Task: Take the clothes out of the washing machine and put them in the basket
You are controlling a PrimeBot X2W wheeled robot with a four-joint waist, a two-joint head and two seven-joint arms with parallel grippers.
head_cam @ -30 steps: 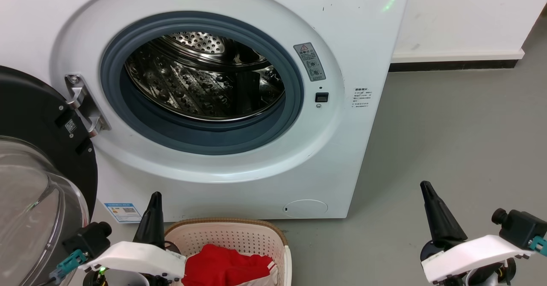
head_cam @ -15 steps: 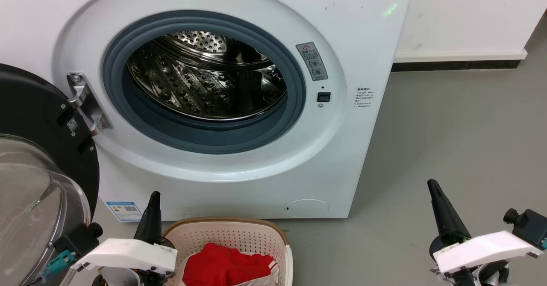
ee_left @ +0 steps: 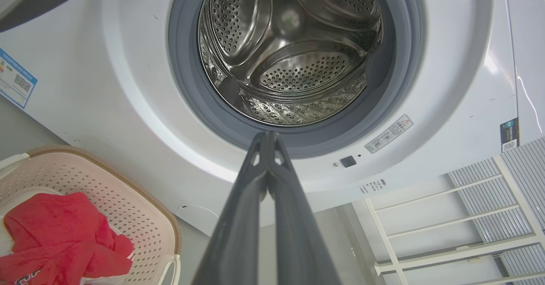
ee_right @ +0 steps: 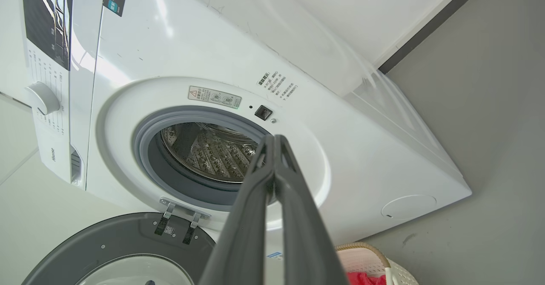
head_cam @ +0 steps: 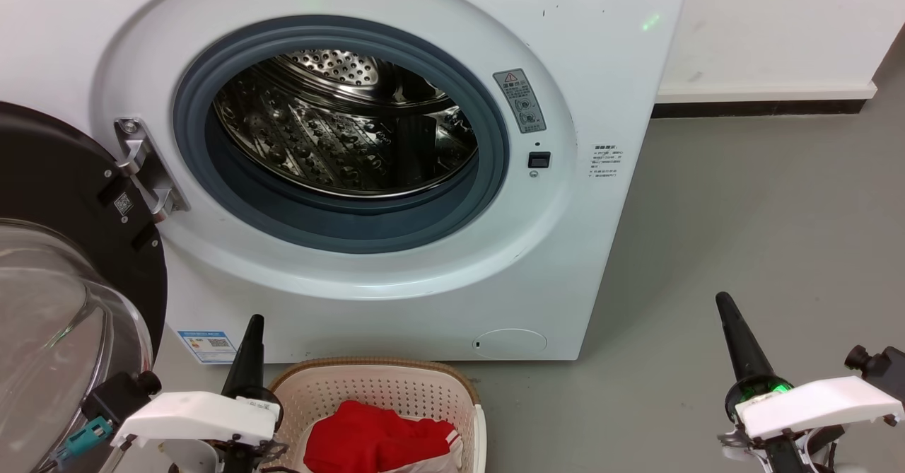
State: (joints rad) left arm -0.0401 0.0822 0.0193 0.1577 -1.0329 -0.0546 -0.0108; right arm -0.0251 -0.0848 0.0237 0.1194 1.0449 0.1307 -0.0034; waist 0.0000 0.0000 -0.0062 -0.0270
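A large white front-loading washing machine (head_cam: 438, 296) stands at the far side on the grey floor (head_cam: 742, 211). Its black-rimmed round glass door (head_cam: 49, 197) is swung wide open to the left on a metal hinge (head_cam: 145, 169). Inside the grey rubber door ring (head_cam: 332, 229), the perforated steel drum (head_cam: 339, 141) shows bare shiny metal where it can be seen.

On the near side, just in front of the washer and below its opening, sits a small cream-white perforated plastic basket (head_cam: 375, 388) with a brown woven-look rim. The red sports garments (head_cam: 368, 438) lie bunched inside it; a strip of white cloth shows at their right edge, and I cannot tell whether it is a panel or a separate piece.

The left fingers (head_cam: 253, 331) rise just left of the basket, apart from it, pressed together and holding nothing; the left wrist view shows their tips (ee_left: 267, 138) meeting. The right fingers (head_cam: 728, 317) stand well to the right over the floor, likewise pressed together and empty, their tips (ee_right: 272, 140) touching in the right wrist view
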